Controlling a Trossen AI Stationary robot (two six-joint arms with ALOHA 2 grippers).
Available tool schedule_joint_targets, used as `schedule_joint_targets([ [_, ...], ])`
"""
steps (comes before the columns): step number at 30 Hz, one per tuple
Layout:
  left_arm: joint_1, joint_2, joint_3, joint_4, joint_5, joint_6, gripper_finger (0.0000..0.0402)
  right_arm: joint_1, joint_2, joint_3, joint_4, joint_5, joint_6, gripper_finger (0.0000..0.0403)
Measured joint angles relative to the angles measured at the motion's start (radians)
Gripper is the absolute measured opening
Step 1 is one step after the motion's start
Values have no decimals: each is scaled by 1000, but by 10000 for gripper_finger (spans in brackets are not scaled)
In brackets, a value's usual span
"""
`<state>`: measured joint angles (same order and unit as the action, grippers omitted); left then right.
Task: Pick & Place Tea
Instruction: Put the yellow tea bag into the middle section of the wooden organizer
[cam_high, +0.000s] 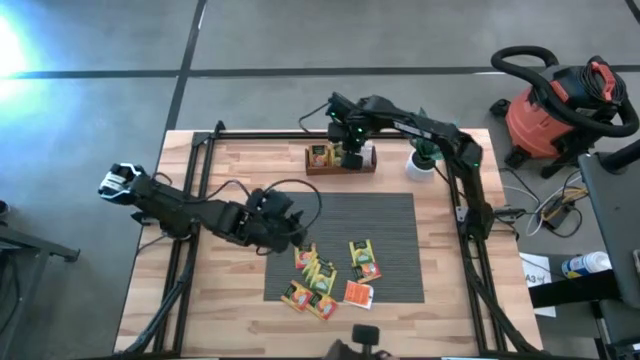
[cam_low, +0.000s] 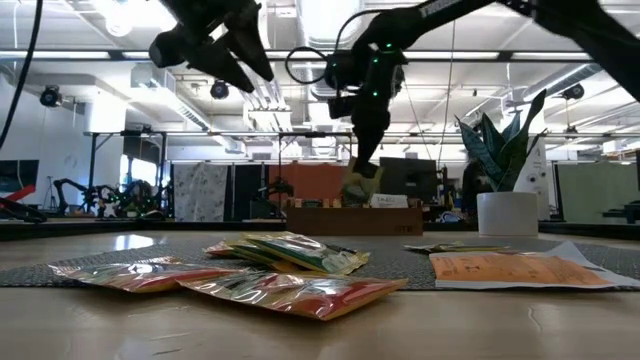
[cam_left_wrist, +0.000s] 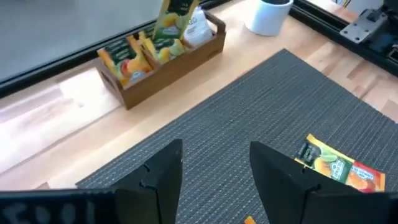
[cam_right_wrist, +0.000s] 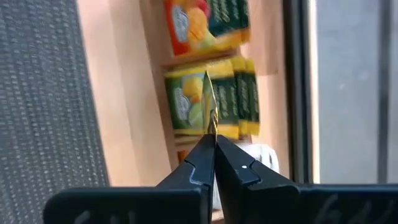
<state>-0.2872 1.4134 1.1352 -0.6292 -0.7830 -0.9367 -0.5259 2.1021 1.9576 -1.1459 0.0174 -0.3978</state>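
1. Mat (cam_high: 400, 240): grey, ribbed, covers the table centre.
2. Tray (cam_high: 340, 165): wooden, beyond the mat, holds upright sachets.
3. Left gripper (cam_high: 290, 232): I hover over the mat near the loose tea (cam_high: 325, 275), fingers spread, grasping nothing.
4. Right gripper (cam_right_wrist: 215, 144): I pinch one yellow sachet (cam_right_wrist: 211, 106) edge-on above the tray.
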Motion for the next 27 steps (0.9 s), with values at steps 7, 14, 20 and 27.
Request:
schedule_joint_targets([
  [7, 82, -74, -54, 6, 71, 18, 181, -1, 125, 205, -77, -30, -33, 8],
  [14, 127, -150, -114, 19, 75, 26, 181, 0, 145, 229, -166, -28, -35, 8],
  [20, 131, -193, -159, 32, 75, 22, 181, 0, 145, 197, -172, -67, -48, 8],
  [27, 132, -208, -200, 64, 75, -3, 181, 2, 145, 146, -149, -68, -50, 8],
])
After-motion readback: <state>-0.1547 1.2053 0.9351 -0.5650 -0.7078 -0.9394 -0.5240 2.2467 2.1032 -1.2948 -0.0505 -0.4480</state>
